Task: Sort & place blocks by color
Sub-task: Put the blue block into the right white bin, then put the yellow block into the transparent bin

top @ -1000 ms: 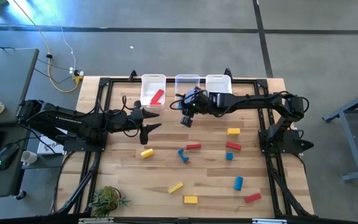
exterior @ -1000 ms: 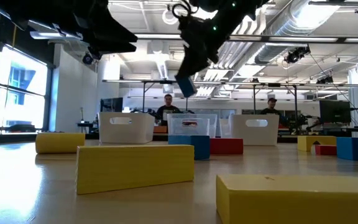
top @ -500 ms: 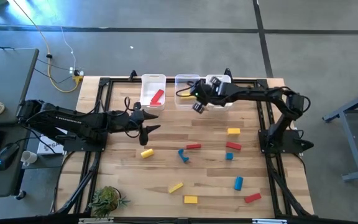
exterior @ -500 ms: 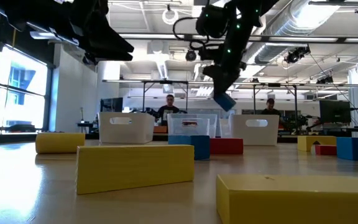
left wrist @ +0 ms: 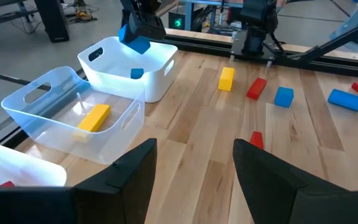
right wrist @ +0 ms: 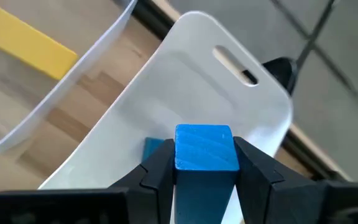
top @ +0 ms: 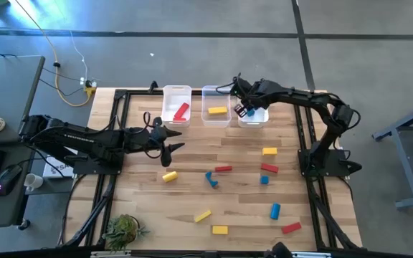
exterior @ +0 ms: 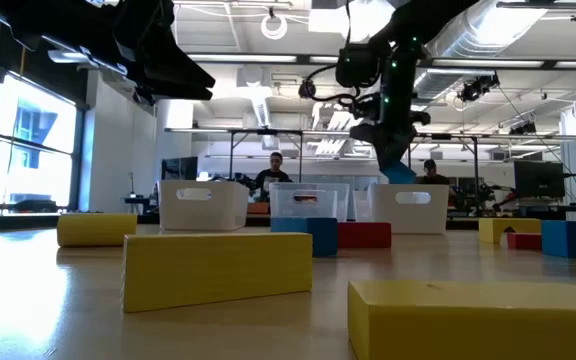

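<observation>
My right gripper [top: 247, 110] is shut on a blue block [right wrist: 206, 146] and hangs above the right bin [top: 254, 96], where another blue block [right wrist: 152, 149] lies on the floor. The middle bin [top: 216, 92] holds a yellow block [top: 217, 111]. A red block [top: 181, 111] lies in the left bin [top: 176, 92]. My left gripper [top: 169, 141] hovers open over the table's left half, near the left bin, with nothing between its fingers [left wrist: 135, 171]. Several loose red, yellow and blue blocks lie flat on the table. My right gripper pinches the blue block between its two fingers [right wrist: 160, 169], by two opposite side faces [right wrist: 183, 155]. The fingers come from above, slanting down. The block is lifted clear, over the right bin's opening, and its end face sticks out past the fingertips.
Loose blocks lie over the table's middle and near right: yellow [top: 269, 151], red [top: 223, 169], blue [top: 211, 179], yellow [top: 169, 176], blue [top: 274, 211], red [top: 291, 228], yellow [top: 220, 230]. A small plant [top: 124, 229] stands at the near left corner.
My right gripper has carried the blue block toward the table's right and far edge, from in front of the middle bin to above the right bin. It has tipped further downward and rolled on the way. The block has stayed between the fingers.
</observation>
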### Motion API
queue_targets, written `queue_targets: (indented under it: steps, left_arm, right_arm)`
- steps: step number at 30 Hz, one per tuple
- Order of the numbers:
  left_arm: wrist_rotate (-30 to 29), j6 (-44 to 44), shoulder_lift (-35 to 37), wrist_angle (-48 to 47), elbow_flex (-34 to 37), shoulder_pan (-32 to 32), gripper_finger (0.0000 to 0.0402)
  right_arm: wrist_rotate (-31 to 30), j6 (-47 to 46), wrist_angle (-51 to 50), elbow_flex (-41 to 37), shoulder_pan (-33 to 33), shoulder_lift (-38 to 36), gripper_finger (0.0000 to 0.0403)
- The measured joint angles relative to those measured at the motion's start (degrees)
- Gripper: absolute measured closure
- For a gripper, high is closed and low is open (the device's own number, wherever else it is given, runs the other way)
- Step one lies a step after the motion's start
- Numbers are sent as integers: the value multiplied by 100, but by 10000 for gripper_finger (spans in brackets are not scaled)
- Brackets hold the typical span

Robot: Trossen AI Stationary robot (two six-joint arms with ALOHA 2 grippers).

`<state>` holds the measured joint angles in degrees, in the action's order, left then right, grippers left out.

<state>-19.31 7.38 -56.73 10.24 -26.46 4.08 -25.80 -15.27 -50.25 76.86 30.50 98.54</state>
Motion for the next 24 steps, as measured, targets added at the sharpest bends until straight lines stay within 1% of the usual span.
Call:
queue_targets:
  steps: [6, 9, 11, 13, 16, 20, 24]
  left_arm:
    - [0, 1, 0, 0, 0, 0, 202]
    - [0, 0, 0, 0, 0, 0, 202]
    - [0, 0, 0, 0, 0, 0, 202]
    - [0, 0, 0, 0, 0, 0, 202]
    - [1, -1, 0, 0, 0, 0, 202]
    - [2, -2, 0, -4, 0, 0, 202]
    - [2, -2, 0, -15, 0, 2, 202]
  right_arm:
    - [1253, 99, -138, 0, 520, 121, 293]
    - [1664, 256, -182, 0, 734, 316, 293]
    - [1730, 388, -180, 0, 814, 421, 289]
    - [1653, 515, -175, 0, 829, 476, 280]
    - [1488, 663, -159, 0, 767, 481, 257]
    - [1428, 760, -174, 0, 625, 481, 221]
    - [1502, 732, -584, 0, 452, 466, 199]
